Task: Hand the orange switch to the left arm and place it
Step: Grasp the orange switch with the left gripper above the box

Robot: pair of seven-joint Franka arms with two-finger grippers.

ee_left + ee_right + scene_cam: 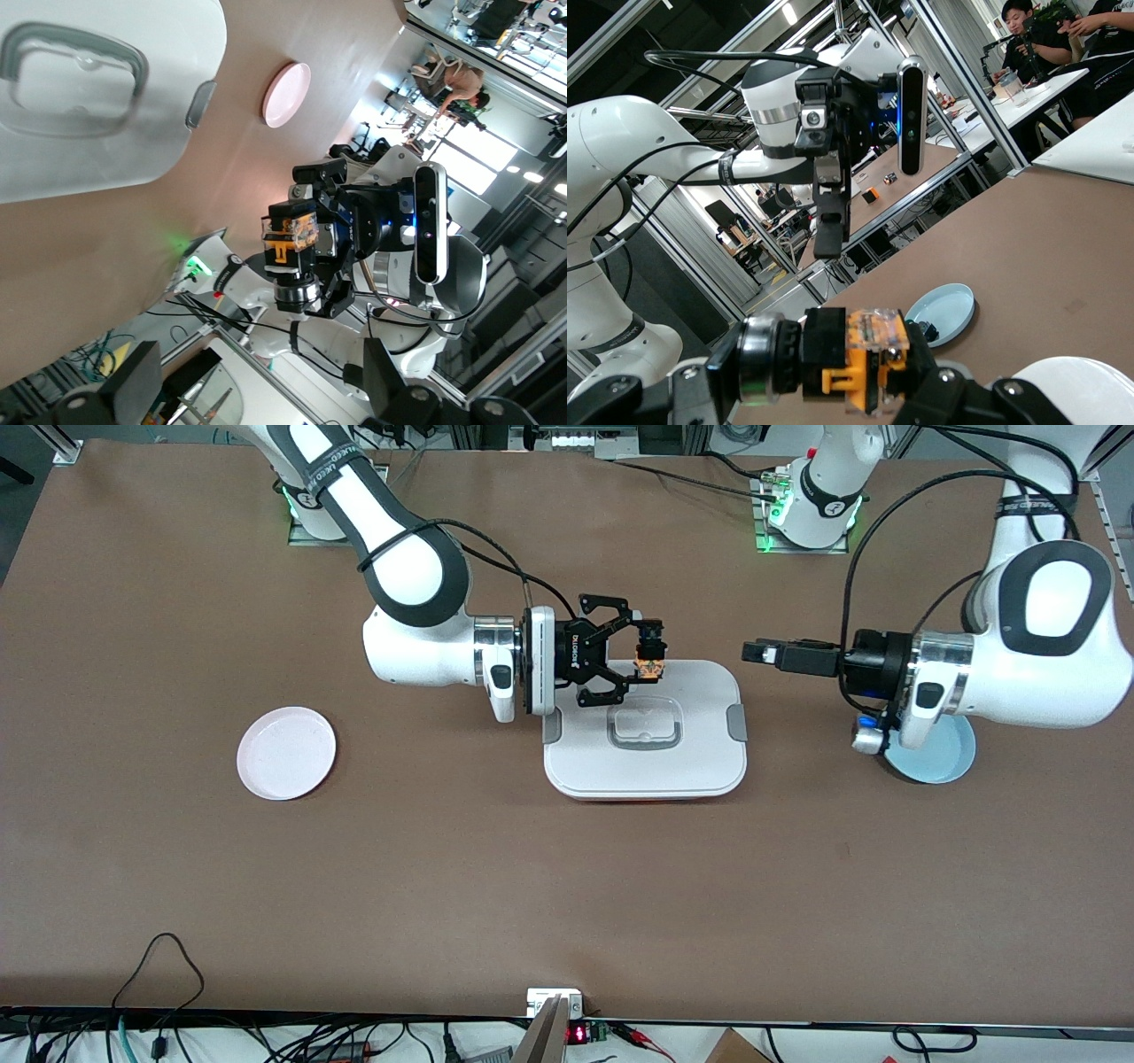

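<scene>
We read "ROBOTIQ" on the right gripper (640,660) – clamped on the orange switch (650,662) above the box (647,731); the left gripper (753,652) is level, fingers wide apart.

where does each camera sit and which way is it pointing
Front view: high across the table, facing both bases; right gripper holds the small orange-bodied switch over the large white lidded box; left gripper open.
Left wrist view: on the left wrist, looking at the right gripper; own fingers frame it.
Right wrist view: on the right wrist, facing the left gripper.
Shared: the orange switch, in all three.
</scene>
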